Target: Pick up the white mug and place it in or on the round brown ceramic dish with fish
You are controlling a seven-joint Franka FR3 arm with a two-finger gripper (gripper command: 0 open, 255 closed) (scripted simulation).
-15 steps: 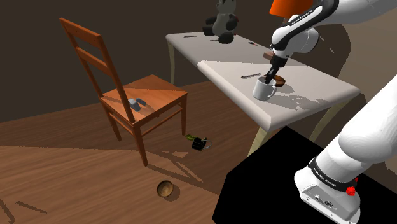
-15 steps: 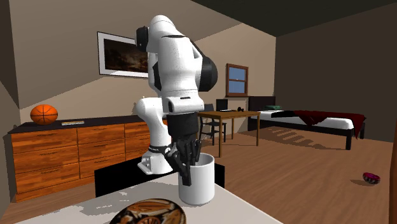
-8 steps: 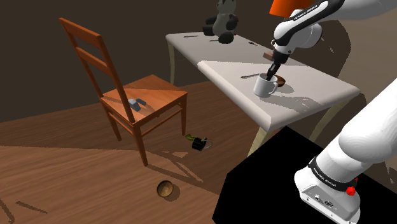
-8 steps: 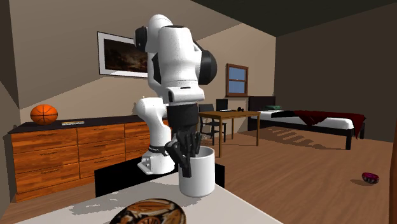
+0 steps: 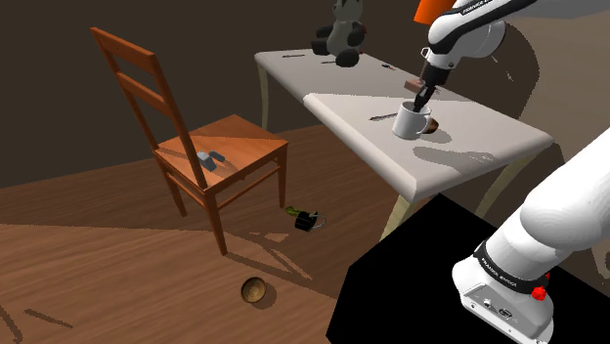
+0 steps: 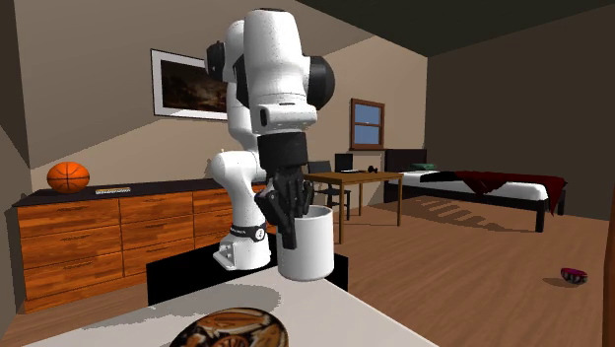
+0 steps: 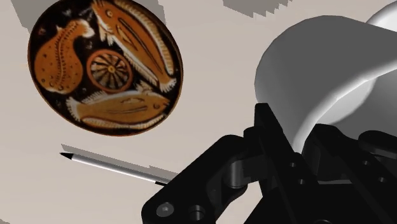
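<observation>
The white mug (image 5: 411,121) hangs a little above the pale table (image 5: 469,147), upright, with my gripper (image 5: 421,99) shut on its rim. In the second exterior view the black fingers (image 6: 287,213) clasp the mug (image 6: 307,246) wall, one inside and one outside. The round brown dish with orange fish (image 7: 105,67) lies flat on the table, beside and below the mug (image 7: 324,73), apart from it. From the shoulder camera the dish (image 5: 431,124) peeks out behind the mug. The dish (image 6: 229,331) also lies at the second exterior view's lower edge.
A thin pen-like stick (image 7: 118,167) lies on the table near the dish. A dark teddy bear (image 5: 340,29) sits on the far end of the table. A wooden chair (image 5: 205,147), a small bowl (image 5: 256,290) and a dark object (image 5: 308,220) stand on the floor at the shoulder view's left.
The gripper has risen with the mug, lifting it off the table and carrying it slightly toward the dish. The dish has stayed put.
</observation>
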